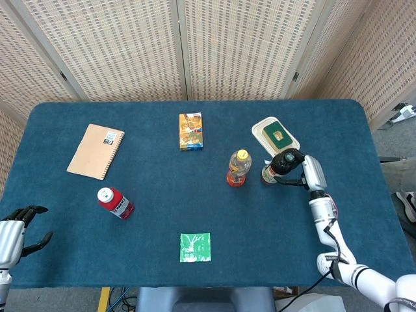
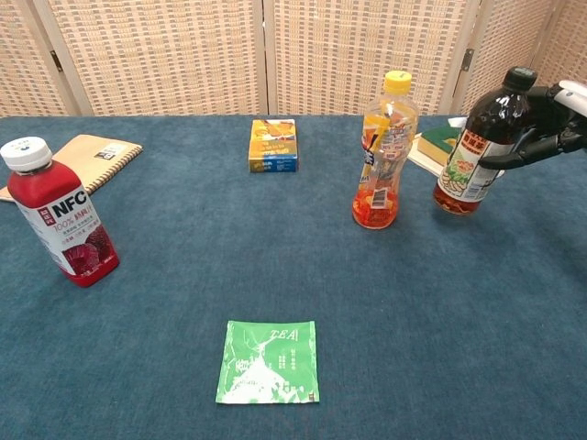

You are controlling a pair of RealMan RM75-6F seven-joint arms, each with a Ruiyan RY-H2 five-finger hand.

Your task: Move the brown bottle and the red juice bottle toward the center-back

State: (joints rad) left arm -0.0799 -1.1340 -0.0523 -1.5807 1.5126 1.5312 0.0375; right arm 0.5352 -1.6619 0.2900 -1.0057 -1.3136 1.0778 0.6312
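Brown bottle (image 2: 477, 147): dark liquid, black cap, a pale label with red characters too small to be read; it is gripped by the right hand (image 1: 304, 174), whose dark fingers (image 2: 541, 137) are wrapped around its upper body, and it is held tilted at the right of the table (image 1: 364, 130), just in front of the white container (image 1: 275, 137) and beside the yellow-capped bottle (image 2: 383, 151); whether its base touches the cloth cannot be told. Red juice bottle (image 2: 57, 214): white cap, red contents, a white label on which "NFC" and "100%" are read, with smaller characters that cannot be made out; it is seen upright at the left front of the table, well apart from both hands. Left hand (image 1: 18, 227): shown at the near left edge of the head view only, nothing is held and the dark fingers are spread apart. Yellow-capped bottle: orange drink, a busy printed wrapper with a barcode, its wording illegible; it is placed upright near the middle, right of centre. Green sachet (image 2: 269, 361): lying flat at the front centre, the word "TEA" is printed along its top, with a pale plant drawing below. Small box (image 2: 272, 145): orange and blue, lying flat at the centre back, its print not readable. Spiral notebook (image 1: 95, 151): tan cover, a small white sticker at one corner, lying flat at the left back. White container: a green pad is seen inside it, at the right back.
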